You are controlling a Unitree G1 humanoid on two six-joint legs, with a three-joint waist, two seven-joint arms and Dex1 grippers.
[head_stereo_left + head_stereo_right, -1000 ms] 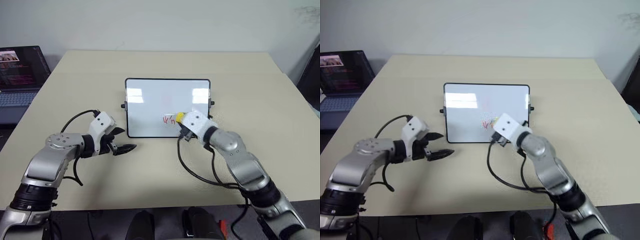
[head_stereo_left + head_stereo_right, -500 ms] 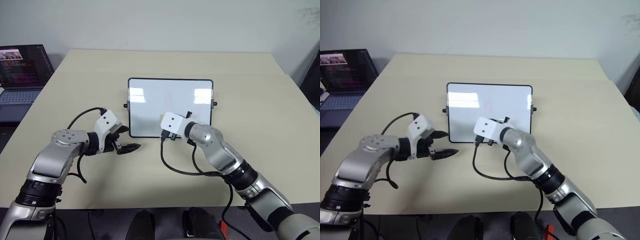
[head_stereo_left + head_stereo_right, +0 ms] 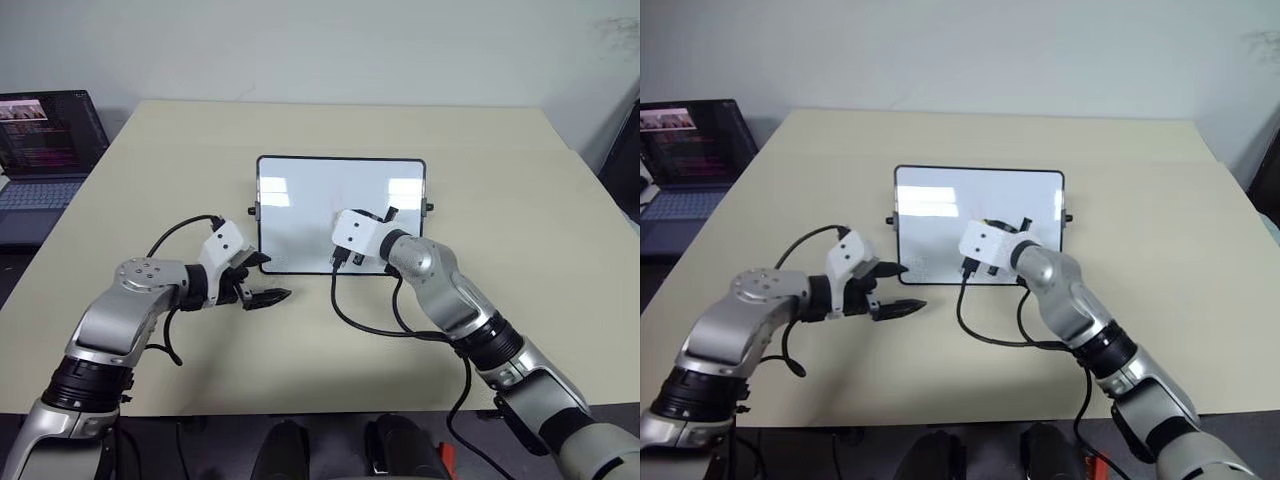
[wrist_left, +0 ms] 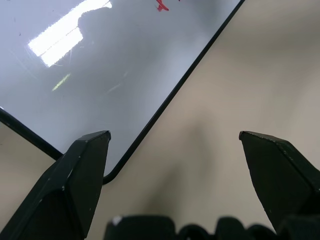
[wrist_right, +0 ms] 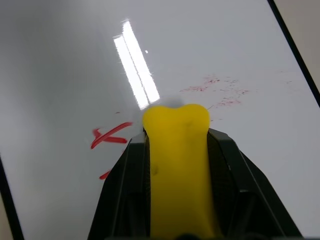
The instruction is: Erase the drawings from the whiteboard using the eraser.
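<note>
right gripper clenched on the eraser, red drawings just beside its tip; left gripper released near whiteboard corner

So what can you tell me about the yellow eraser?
The eraser is a small bright yellow block that looks soft, with a dented front end. The right hand squeezes it between two black fingers. Its front end sits against the shiny whiteboard, beside a red mark and near faint red smudges. Its underside is hidden.
</note>
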